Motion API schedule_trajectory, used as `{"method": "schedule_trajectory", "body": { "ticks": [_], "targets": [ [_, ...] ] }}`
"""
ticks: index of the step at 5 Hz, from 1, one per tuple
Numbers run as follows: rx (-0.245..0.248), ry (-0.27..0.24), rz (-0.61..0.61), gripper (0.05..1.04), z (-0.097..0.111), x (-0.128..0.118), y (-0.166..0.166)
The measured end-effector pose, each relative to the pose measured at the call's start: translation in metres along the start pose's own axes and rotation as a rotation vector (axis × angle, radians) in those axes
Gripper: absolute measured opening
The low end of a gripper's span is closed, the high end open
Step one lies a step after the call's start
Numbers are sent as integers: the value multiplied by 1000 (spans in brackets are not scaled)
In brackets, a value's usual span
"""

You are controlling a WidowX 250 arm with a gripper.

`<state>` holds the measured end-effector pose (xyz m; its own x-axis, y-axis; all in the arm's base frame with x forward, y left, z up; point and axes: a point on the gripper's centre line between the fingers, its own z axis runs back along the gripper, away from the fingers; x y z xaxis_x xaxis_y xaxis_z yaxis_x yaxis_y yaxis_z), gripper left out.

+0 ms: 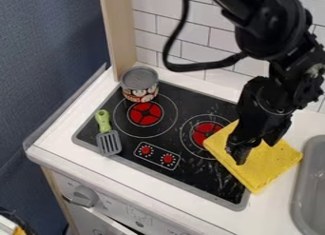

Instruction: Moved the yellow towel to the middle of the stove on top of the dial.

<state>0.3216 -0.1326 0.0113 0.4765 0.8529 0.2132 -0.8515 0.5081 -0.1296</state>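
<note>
Spread flat beneath the black two-finger claw (257,150): a square yellow cloth towel (270,165), lying partly over the black-topped stove with a grey rim (196,174) and partly on the white tabletop (127,177). Covering the edge of the nearer red-centred round burner (204,131), with the far corner just beside the grey sink basin (311,181). Placed too far to the side, by the look of it, to count as centred.

Set low over the cloth with fingers apart, not clamped on anything as far as can be seen; probably positioned there to pinch up a fold, given how little edge to grip in flat fabric. Best to close on enough cloth to avoid slipping or merely dragging.

Further across, free of the cloth, a small panel with two red dials (168,159): likely the target, so calling for a move sideways from the tabletop side.

Beyond the dials, near the stove's other edge, a slotted grey spatula with a green handle (109,142), apparently laid aside; easy to nudge by overshooting. At the back corner, beside the second red-centred round burner (145,114), an upright metal can with a patterned label (141,90), seemingly well out of the path.
</note>
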Motion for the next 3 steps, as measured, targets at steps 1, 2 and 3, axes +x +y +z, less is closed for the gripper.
{"method": "schedule_trajectory", "body": {
  "ticks": [1, 2, 3],
  "targets": [
    [17, -1, 13, 1000, -9, -1, -8],
    [29, 2, 42, 1000, -19, 2, -16],
    [57, -6, 72, 1000, -24, 15, -17]
  ]
}}
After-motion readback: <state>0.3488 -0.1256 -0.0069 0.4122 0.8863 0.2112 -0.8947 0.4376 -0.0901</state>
